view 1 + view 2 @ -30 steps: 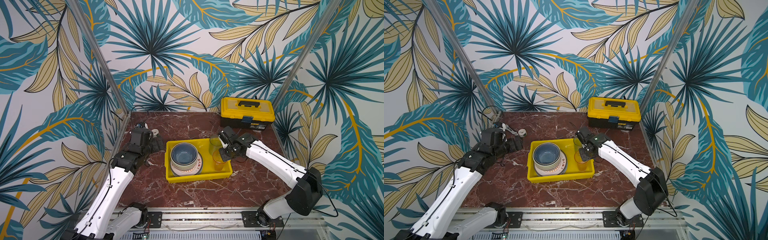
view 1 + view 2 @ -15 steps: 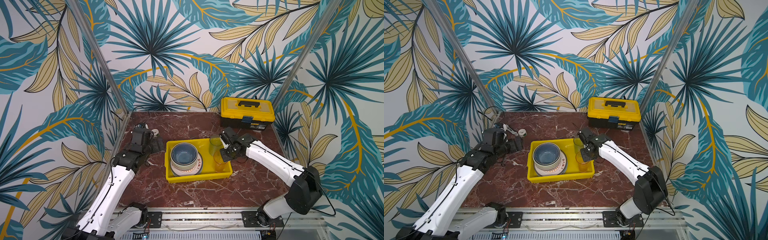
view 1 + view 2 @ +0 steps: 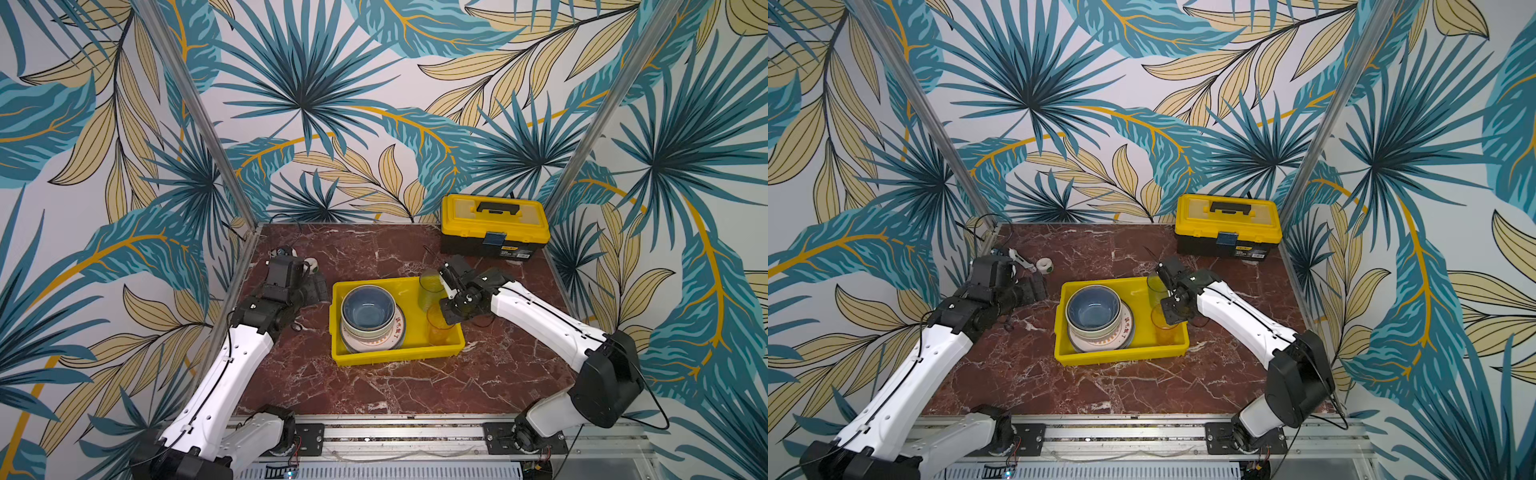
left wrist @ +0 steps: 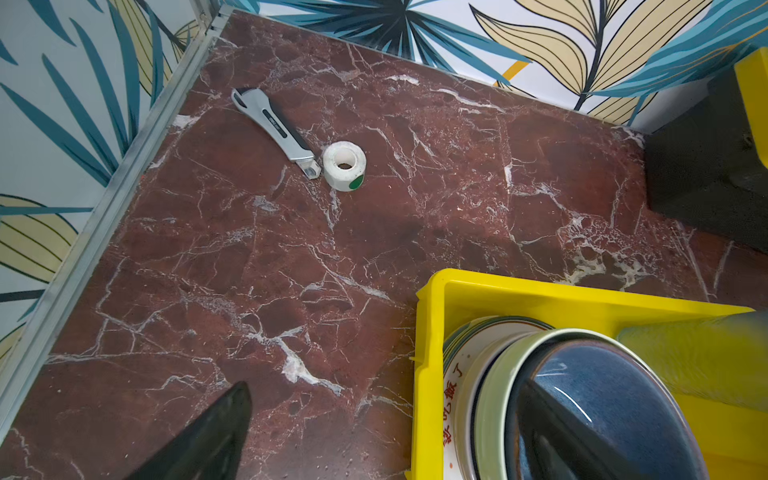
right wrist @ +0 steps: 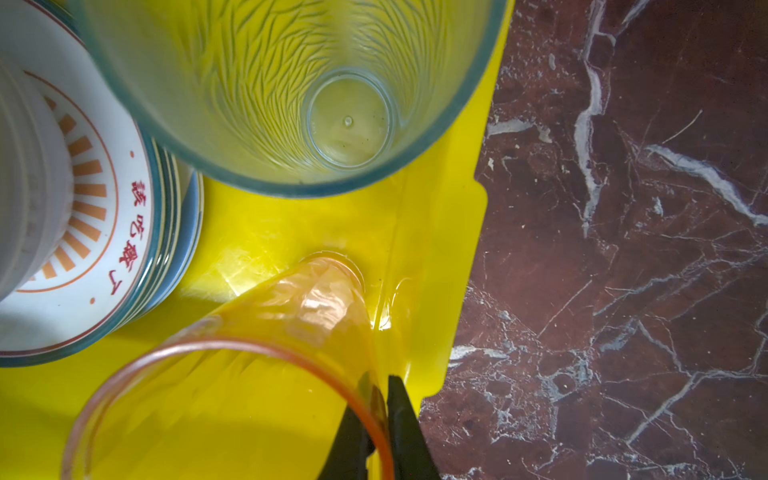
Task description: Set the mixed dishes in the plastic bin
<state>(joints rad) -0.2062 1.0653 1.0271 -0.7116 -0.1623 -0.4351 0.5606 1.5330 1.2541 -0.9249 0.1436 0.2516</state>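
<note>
The plastic bin (image 3: 395,360) (image 3: 1121,357) is a shallow yellow tray in the middle of the table. A blue bowl (image 3: 368,309) (image 4: 615,399) is nested in a pale green bowl on stacked plates (image 5: 124,232) in its left half. A greenish tumbler (image 3: 430,286) (image 5: 291,83) stands at the bin's far right. My right gripper (image 3: 448,316) (image 5: 376,415) is shut on the rim wall of an orange tumbler (image 3: 437,330) (image 5: 257,374), whose base is down in the bin's right side. My left gripper (image 3: 318,289) (image 4: 386,436) stands open beside the bin's left wall, holding nothing.
A yellow-and-black toolbox (image 3: 494,226) stands at the back right. A white tape roll (image 4: 344,165) and a grey metal tool (image 4: 274,124) lie at the back left, near the metal wall rail. Bare marble lies in front of the bin.
The right gripper has sunk a little with the orange tumbler in the bin's right side. The left arm has hardly moved.
</note>
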